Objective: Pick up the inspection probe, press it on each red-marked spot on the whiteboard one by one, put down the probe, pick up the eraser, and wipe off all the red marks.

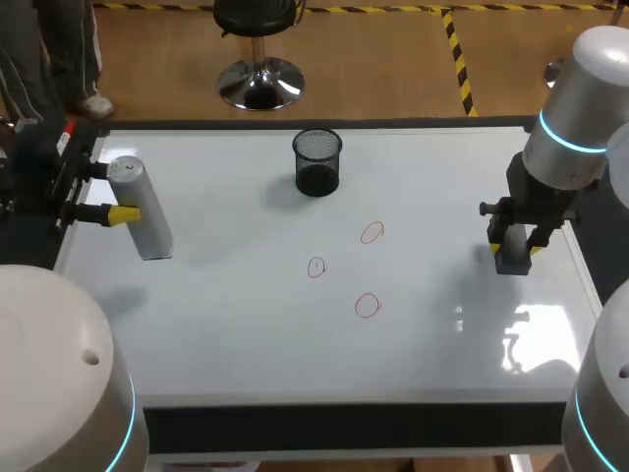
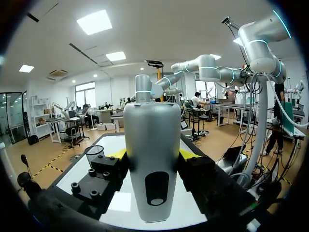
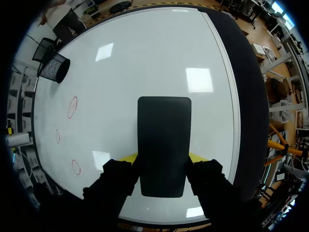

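So the left fingers (image 1: 124, 214) are clamped on the silver probe (image 1: 143, 211) at the whiteboard's (image 1: 246, 324) left edge. The right fingers (image 3: 126, 157) grip the black eraser (image 3: 163, 145) near the right edge. Three red circles (image 1: 368, 306) sit mid-board, with a mesh cup (image 1: 317, 162) behind them.

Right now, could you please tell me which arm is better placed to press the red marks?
Left. The left gripper is shut on the inspection probe, which the pressing needs. The right gripper is shut on the eraser, of use only for wiping. The red marks lie mid-board between the two.
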